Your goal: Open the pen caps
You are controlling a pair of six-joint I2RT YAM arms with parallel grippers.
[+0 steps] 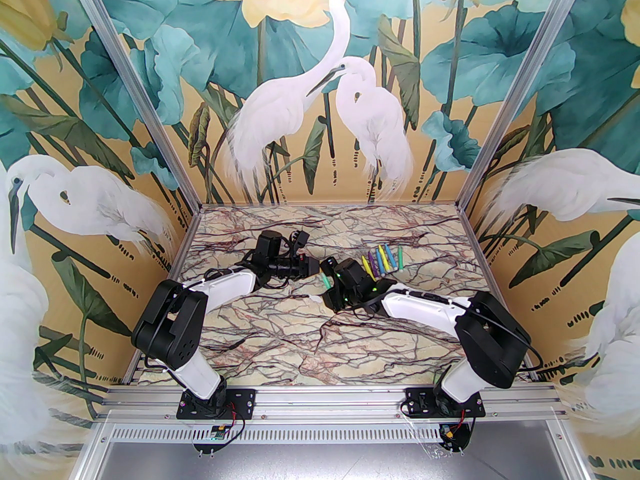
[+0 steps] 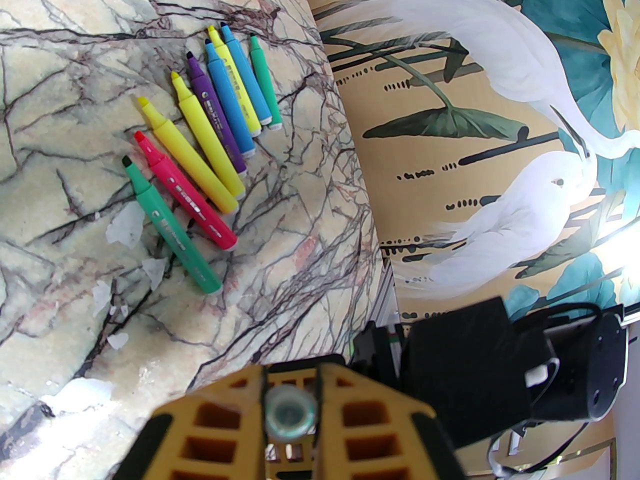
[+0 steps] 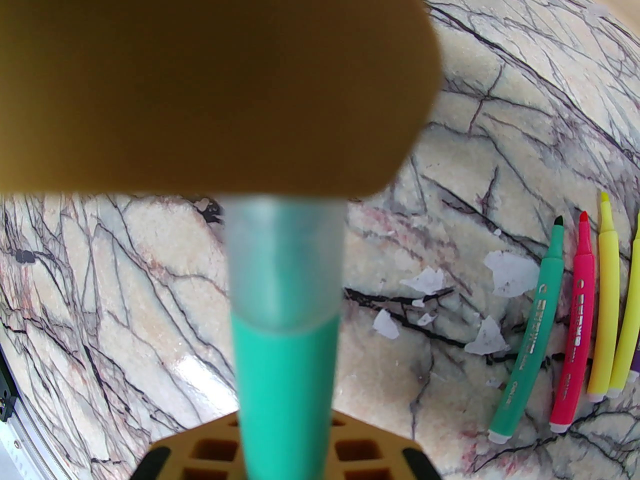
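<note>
**A:** What sits closest to the lens?

**B:** At the bottom edge of the left wrist view, the yellow lattice left fingers. They are pinched tight on a clear pen cap, seen end-on.

**A:** And the other arm?

**B:** The right fingers clasp the barrel of a green pen at bottom centre of the right wrist view. The capped end runs up under a blurred left finger, and the cap is seated on the pen. From above, both pairs meet over the middle of the worktop, clear of every edge.

**A:** How much free room is there?

**B:** The lower half of the top view is bare marble, from the arm bases up to the fingers. A row of pens, nine with bare tips, lies flat right of centre towards the far wall. Its last green one is near the right edge but apart from it.

**A:** What about the surface and the room?

**B:** The worktop is cream marble pattern with dark veins, with pale patches just beside the nearest green pen in the row. Walls painted with herons and lotus leaves close three sides. An aluminium rail runs along the bottom edge.
</note>
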